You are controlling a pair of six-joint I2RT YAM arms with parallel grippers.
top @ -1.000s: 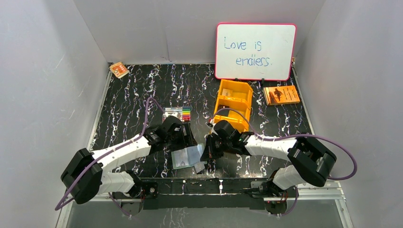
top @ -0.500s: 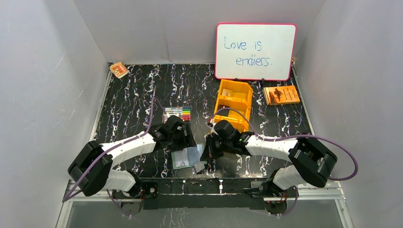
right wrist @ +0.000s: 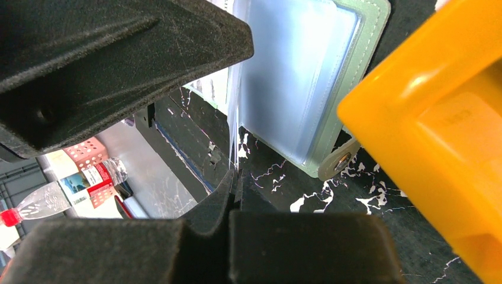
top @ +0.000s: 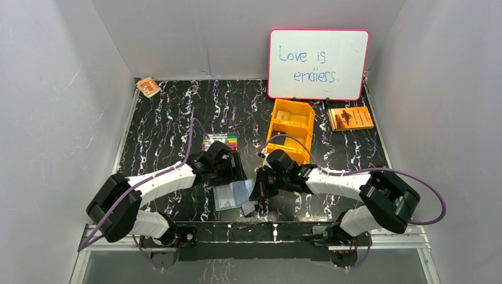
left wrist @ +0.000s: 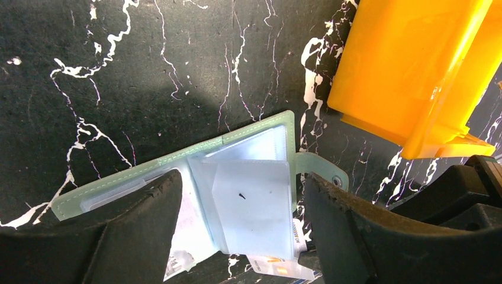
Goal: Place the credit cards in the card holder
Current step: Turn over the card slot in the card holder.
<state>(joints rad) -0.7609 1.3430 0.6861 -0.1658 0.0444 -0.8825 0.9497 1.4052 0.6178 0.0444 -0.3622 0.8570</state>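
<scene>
1. card holder (left wrist: 177, 155): lying open at centre of the left-wrist view, clear sleeves (left wrist: 251, 207) fanned, tab (left wrist: 322, 171) toward the orange bin (left wrist: 408, 71) at upper right.
2. left gripper (left wrist: 241, 177): jaws wide apart, straddling the holder, clamping nothing.
3. right gripper (right wrist: 240, 112): a thin pale edge runs between its fingers; whether it is pinched cannot be told.
4. credit card (left wrist: 278, 267): pale, peeking from under the sleeves at bottom centre.

Risk: the card may snag a sleeve lip and buckle, or shove the holder, if unpinned, toward the bin.

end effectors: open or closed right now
Left end effector: open, straddling the card holder.
Right end effector: closed.
</scene>
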